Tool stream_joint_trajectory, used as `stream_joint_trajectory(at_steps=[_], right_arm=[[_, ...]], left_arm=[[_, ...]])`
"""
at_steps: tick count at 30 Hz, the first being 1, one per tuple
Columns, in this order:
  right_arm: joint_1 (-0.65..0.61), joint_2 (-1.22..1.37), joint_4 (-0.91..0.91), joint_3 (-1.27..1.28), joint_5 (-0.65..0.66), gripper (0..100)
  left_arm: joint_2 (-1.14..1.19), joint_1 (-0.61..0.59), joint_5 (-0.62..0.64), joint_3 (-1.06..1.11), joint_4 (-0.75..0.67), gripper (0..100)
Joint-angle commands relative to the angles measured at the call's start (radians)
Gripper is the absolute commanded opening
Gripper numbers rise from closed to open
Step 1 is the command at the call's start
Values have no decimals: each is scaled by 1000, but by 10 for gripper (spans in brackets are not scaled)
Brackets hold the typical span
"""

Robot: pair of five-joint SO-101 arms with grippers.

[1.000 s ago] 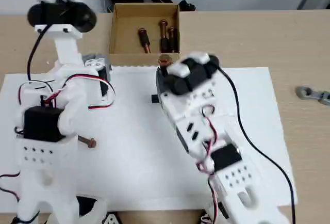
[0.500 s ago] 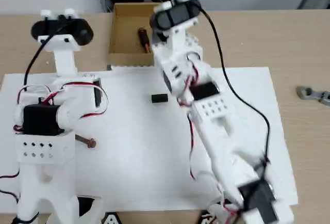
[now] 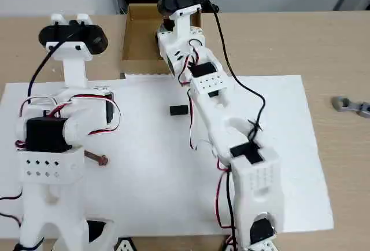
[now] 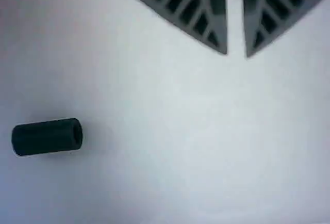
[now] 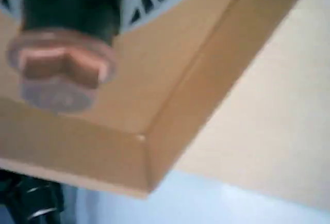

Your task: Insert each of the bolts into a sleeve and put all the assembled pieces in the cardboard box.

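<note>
My right gripper (image 5: 72, 7) is shut on an assembled piece (image 5: 62, 74), a black sleeve with a copper bolt head sticking out of it. It holds the piece over the inside of the cardboard box (image 5: 170, 105). In the high view the right arm stretches across the white sheet to the cardboard box (image 3: 136, 43) and hides most of its inside. A loose black sleeve (image 3: 178, 110) lies on the sheet; the left wrist view shows the same sleeve (image 4: 46, 137). My left gripper (image 4: 236, 53) hangs above the sheet, shut on nothing. One loose bolt (image 3: 96, 158) lies beside the left arm's base.
The white sheet (image 3: 144, 193) covers most of the wooden table. A small metal tool (image 3: 350, 105) lies on the bare wood at the far right. Dark equipment stands behind the box.
The right arm has stretched from above the sheet's middle out to the box, carrying the assembled piece. The left arm has barely shifted.
</note>
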Motion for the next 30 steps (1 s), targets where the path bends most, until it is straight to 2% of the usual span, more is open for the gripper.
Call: stream_joint_trajectory(at_steps=[1,12,17,24,30], right_arm=[[15,73,-8,-173,-8,6],[41,209,7,-241,-8,9],[33,202,101,-241,-11,14],[41,200,143,-241,-64,230],[44,156,143,-244,-66,233]], left_arm=[[-9,-6,-6,-8,6,6],[-5,-6,-3,-4,6,6],[-6,-6,-2,-4,8,6],[-2,-6,-2,-8,38,6],[83,-6,-8,-12,169,6]])
